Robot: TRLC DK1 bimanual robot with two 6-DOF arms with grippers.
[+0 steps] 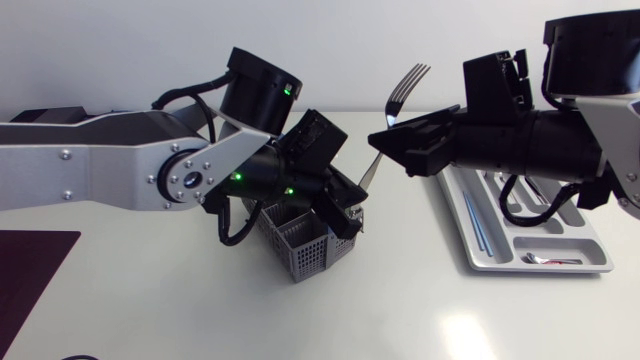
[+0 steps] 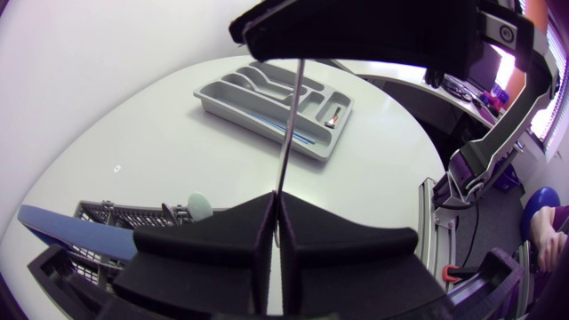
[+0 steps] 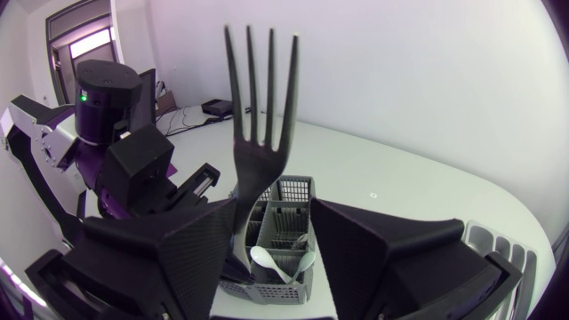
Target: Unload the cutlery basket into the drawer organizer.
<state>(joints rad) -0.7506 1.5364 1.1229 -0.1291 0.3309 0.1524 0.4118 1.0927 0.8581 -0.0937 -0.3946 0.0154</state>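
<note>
Left wrist view shows left gripper (image 2: 276, 203) clamped on fork (image 2: 289, 116); right gripper (image 3: 272, 212) gapes.

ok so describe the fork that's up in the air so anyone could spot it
Find the grey cutlery basket in the middle of the table. Right by it a fork stands tines-up, handle clamped in the left gripper, neck between the open fingers of the right gripper. Every other utensil lies in the basket or the drawer organizer.
</note>
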